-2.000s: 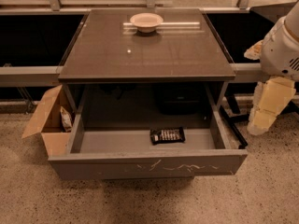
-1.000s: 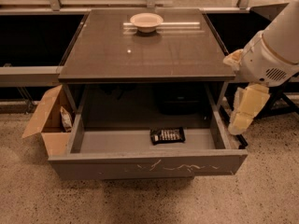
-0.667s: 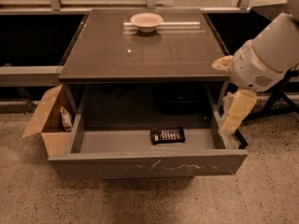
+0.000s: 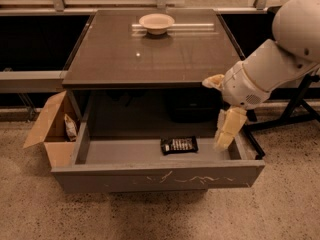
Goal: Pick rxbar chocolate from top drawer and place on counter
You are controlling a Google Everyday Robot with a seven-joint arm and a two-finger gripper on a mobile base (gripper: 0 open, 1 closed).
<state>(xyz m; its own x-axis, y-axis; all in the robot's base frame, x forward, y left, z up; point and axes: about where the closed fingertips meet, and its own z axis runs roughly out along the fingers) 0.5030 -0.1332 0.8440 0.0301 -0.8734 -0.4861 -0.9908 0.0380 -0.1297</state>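
The rxbar chocolate [image 4: 179, 145], a flat black wrapper with pale lettering, lies on the floor of the open top drawer [image 4: 160, 176], right of its middle. The grey drawer is pulled out, with white scratches on its front panel. The dark brown counter [image 4: 150, 54] sits above it. My gripper [image 4: 224, 136] hangs pointing down over the drawer's right end, about a hand's width to the right of the bar and apart from it. The white arm reaches in from the upper right.
A pale bowl [image 4: 156, 23] stands at the back of the counter. An open brown cardboard box [image 4: 52, 134] with a light snack bag [image 4: 71, 127] stands on the floor left of the drawer. A black stand's legs [image 4: 290, 114] are at the right.
The arm has swung left and down from the right edge of view. The gripper now hangs over the drawer's right end, closer to the bar. The bar and drawer have not moved.
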